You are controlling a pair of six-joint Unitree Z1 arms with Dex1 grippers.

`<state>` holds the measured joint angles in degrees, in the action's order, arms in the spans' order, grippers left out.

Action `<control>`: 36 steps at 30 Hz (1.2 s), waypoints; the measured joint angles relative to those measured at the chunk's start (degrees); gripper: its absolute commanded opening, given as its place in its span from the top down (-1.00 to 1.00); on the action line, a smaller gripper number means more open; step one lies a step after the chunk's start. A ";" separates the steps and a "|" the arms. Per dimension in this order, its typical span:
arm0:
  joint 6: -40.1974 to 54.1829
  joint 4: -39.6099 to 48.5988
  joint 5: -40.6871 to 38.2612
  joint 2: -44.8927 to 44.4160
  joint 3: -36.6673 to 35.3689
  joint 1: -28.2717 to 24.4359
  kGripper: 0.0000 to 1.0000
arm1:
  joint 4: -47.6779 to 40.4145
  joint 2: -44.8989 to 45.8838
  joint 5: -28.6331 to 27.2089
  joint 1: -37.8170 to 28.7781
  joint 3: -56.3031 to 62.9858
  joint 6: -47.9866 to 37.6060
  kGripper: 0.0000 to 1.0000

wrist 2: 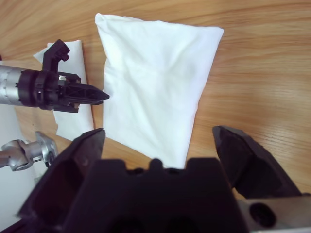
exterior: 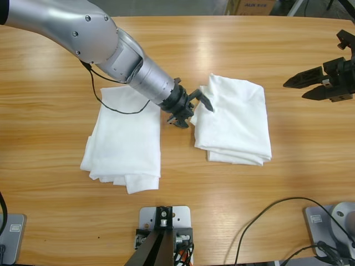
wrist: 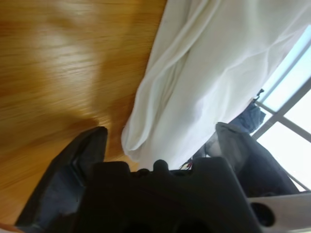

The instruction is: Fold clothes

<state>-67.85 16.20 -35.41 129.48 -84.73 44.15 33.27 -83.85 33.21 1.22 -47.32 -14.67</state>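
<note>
Table (exterior: 50,72): long wooden top, bare wood wide open along the far edge, at far left, and between right shirt and right edge. Near edge has cables (exterior: 266,213) lying on it at right.

Left shirt (exterior: 125,141): folded white pile left of centre, near edge ragged with layers showing, far corner partly under the left arm (exterior: 94,36). A thin black cable (exterior: 111,105) loops over it.

Right shirt (exterior: 236,119): folded white pile just right of centre, roughly square, stacked layers visible along its near edge, far-left corner bunched up. A narrow strip of bare table separates the two piles.

Left arm comes in from the upper left corner, reaching past the left pile. Left gripper (exterior: 191,108) sits over that gap at the right shirt's left edge, jaws spread open, one tip touching the bunched corner; wrist view shows cloth edge between the jaws but not clamped.

Right gripper (exterior: 305,86) is at the right edge, well apart from the right shirt, jaws wide open, holding nothing, open table below.
</note>
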 measured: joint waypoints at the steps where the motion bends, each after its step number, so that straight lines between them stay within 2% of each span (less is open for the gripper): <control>1: -0.28 -0.13 0.00 0.04 -0.06 0.09 -0.59 | 0.00 0.00 0.03 0.00 0.00 0.03 -0.83; 6: -1.53 -0.27 0.00 0.46 -0.54 1.42 -0.45 | 0.00 0.00 0.06 0.00 0.00 0.39 -0.83; 10: -1.89 -0.27 0.00 1.12 -1.61 2.27 -0.22 | 0.00 0.01 0.06 0.00 0.00 0.96 -0.83; 11: -1.92 -0.27 0.00 1.36 -1.88 2.49 -0.24 | 0.00 0.02 0.06 0.00 0.00 1.01 -0.83; 14: -1.93 -0.27 0.75 1.56 -2.06 2.90 -0.72 | 0.00 0.13 0.06 0.00 0.03 1.08 -0.83; 15: -1.93 -0.25 1.22 1.56 -2.06 2.97 -0.77 | 0.00 0.18 0.06 0.00 0.05 1.09 -0.83; 23: 2.12 2.23 4.01 0.97 -2.57 2.92 -0.78 | 0.00 1.18 0.06 0.00 0.12 1.28 -0.83; 29: 13.74 4.57 5.70 0.18 -3.08 2.44 -0.59 | 0.08 1.46 0.06 0.01 0.66 1.68 -0.83; 36: 15.84 5.44 6.75 0.17 -3.63 2.19 -0.54 | 0.24 1.51 0.06 0.01 0.71 1.98 -0.83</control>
<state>-52.01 21.63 -28.66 129.65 -88.36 46.34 33.50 -82.34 33.27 1.23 -46.61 -12.69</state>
